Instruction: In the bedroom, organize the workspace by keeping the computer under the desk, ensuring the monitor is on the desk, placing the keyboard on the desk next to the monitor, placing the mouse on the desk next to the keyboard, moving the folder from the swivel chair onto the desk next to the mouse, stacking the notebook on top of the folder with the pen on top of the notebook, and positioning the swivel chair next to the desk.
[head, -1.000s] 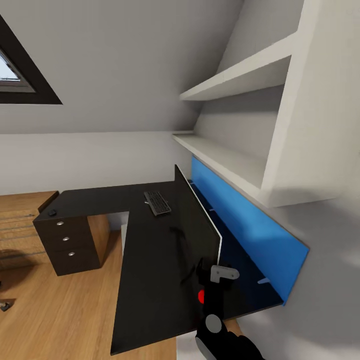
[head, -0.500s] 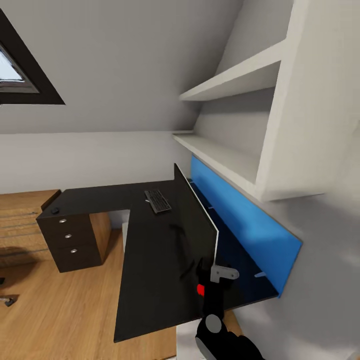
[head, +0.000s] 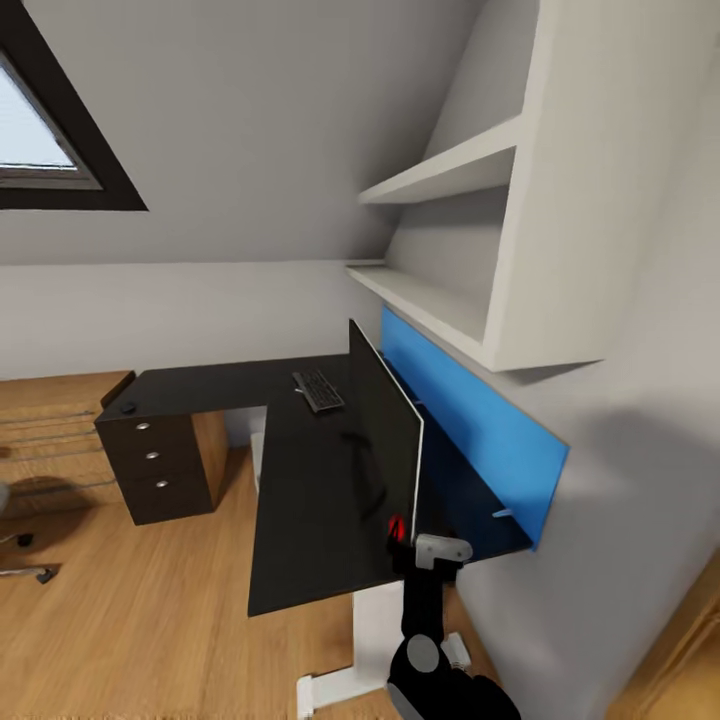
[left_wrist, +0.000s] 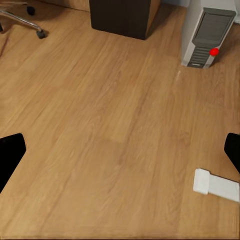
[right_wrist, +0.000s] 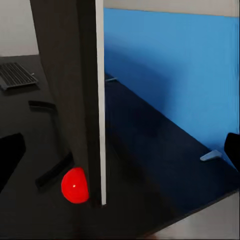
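The monitor (head: 385, 440) stands on the desk (head: 300, 520) (edge-on), with the keyboard (head: 318, 390) beyond it.

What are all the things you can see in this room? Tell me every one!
desk: one, black top, blue back panel, against the wall
monitor: one, black, standing on the desk
keyboard: one, black, on the desk beyond the monitor
mouse: one, dark, desk's far left corner
computer: one, light grey, on the floor
shelves: two, white, above the desk
skylight: one, dark frame
right gripper: one, black, open, at the monitor's edge
left gripper: one, black, open, above the floor
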